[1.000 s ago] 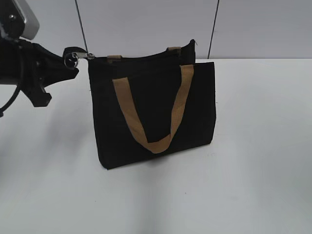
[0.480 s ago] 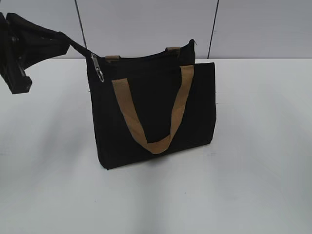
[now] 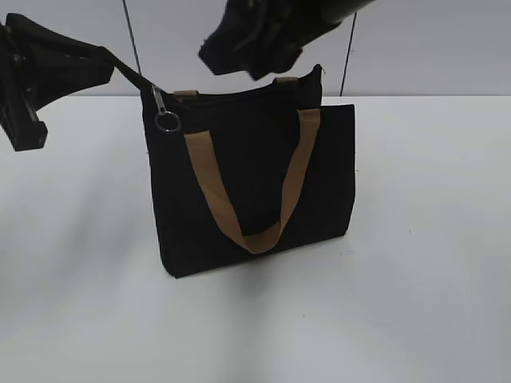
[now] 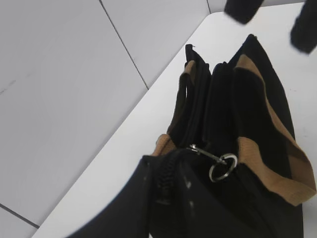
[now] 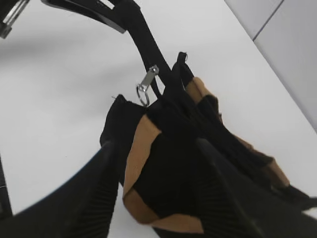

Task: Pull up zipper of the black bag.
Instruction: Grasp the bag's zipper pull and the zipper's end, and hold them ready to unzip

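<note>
The black bag (image 3: 255, 191) stands upright on the white table with tan handles. Its zipper (image 4: 166, 181) runs along the top, and the silver ring pull (image 3: 167, 121) hangs free at the bag's left top corner; the pull also shows in the left wrist view (image 4: 223, 167) and the right wrist view (image 5: 142, 94). My left gripper (image 3: 105, 64) is up and to the left, shut on the black tail end of the zip line (image 3: 132, 78), which it holds taut (image 4: 168, 208). My right gripper (image 3: 239, 62) is open and blurred above the bag's top; the bag (image 5: 173, 163) lies below its fingers (image 5: 94, 193).
The white table (image 3: 415, 263) surrounds the bag, with a grey panelled wall (image 3: 415, 40) behind. The right gripper's fingertips (image 4: 241, 7) show at the top of the left wrist view.
The left gripper moved up-left, now stretching the zip's tail. The ring dropped to hang at the bag's corner. The right gripper came in above the bag.
</note>
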